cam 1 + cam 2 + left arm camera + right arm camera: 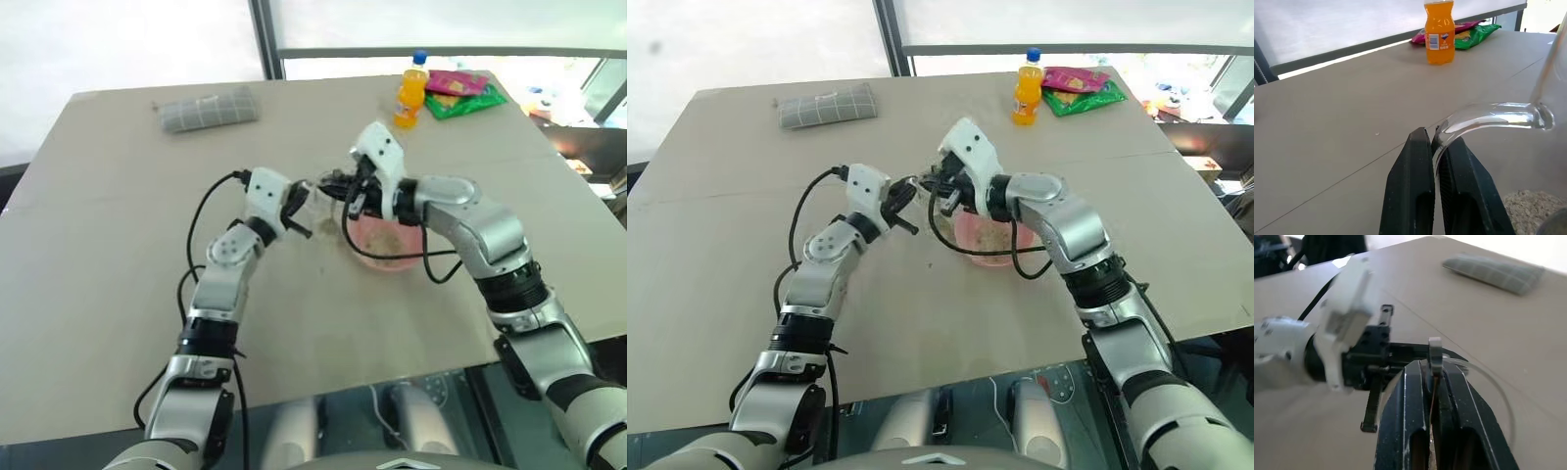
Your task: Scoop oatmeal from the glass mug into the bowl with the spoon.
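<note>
- While the left gripper (1435, 147) pinches the handle of the glass mug (1488, 117), that thin hold could twist and spill the oatmeal (1533, 208).
- Right gripper (1434, 377) is clamped on the spoon (1434, 355), over the mug; it could knock the rim.
- Bowl (384, 257) just beneath the right gripper; flakes may miss it.

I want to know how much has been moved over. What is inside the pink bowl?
The pink bowl holds a thin patch of pale oatmeal on its bottom. The right gripper and its arm cover the bowl's far rim, so anything there is hidden.
</note>
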Robot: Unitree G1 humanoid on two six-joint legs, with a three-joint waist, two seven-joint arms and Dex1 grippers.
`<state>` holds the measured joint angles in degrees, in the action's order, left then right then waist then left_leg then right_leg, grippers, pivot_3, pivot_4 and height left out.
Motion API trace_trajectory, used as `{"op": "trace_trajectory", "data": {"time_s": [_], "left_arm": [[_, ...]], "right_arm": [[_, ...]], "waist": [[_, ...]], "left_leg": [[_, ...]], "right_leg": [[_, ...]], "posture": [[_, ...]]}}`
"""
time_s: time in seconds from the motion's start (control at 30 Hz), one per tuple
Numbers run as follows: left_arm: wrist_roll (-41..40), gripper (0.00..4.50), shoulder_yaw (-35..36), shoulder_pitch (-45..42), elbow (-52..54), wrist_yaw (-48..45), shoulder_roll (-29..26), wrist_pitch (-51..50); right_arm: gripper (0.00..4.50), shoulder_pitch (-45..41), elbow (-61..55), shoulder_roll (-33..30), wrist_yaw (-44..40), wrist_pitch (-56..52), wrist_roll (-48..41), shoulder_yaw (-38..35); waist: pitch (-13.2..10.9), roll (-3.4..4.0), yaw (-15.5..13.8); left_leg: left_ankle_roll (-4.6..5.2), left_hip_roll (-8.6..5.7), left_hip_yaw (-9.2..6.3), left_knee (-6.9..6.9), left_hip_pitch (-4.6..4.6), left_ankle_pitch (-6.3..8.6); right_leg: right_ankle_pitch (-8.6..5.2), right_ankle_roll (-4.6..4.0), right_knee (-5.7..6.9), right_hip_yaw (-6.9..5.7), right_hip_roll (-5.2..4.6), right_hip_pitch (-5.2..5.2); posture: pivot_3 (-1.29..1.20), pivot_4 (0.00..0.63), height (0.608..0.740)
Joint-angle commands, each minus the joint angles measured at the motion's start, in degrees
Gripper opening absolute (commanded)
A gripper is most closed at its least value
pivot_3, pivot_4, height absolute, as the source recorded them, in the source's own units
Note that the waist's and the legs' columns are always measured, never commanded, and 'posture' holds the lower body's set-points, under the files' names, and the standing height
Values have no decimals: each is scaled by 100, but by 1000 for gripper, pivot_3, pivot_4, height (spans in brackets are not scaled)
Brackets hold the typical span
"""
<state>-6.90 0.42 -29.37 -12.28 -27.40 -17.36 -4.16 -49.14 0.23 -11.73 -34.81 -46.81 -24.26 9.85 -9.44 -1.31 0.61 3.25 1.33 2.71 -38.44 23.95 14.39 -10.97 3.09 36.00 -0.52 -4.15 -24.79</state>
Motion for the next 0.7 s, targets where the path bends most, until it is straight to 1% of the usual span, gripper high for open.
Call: {"op": "trace_trajectory", "data": {"time_s": [0.03,0.3,0.57,0.7], "left_arm": [[0,70,17,-77,318,24,-2,114],[23,70,32,98,216,152,90,373],[41,70,152,259,-2,472,249,824],[11,70,182,335,-143,486,296,1066]], "right_arm": [[0,-269,45,373,638,-902,-693,-1028],[0,-826,522,967,1990,-2056,-1584,-2895],[0,-1004,776,1169,3127,-2770,-2254,-4220],[0,-1057,809,1226,3598,-3023,-2579,-4672]], "waist": [[0,0,-1],[-1,1,5],[0,2,8],[0,2,18]], "left_leg": [[0,0,0,0,0,0],[0,0,0,2,0,0],[0,0,1,2,0,0],[1,0,2,2,-1,1]], "right_leg": [[0,0,2,0,0,0],[0,0,1,0,0,-1],[0,0,2,0,-1,0],[0,0,5,0,0,0]], "posture": [[0,150,740],[0,150,740],[0,150,740],[0,150,740]]}}
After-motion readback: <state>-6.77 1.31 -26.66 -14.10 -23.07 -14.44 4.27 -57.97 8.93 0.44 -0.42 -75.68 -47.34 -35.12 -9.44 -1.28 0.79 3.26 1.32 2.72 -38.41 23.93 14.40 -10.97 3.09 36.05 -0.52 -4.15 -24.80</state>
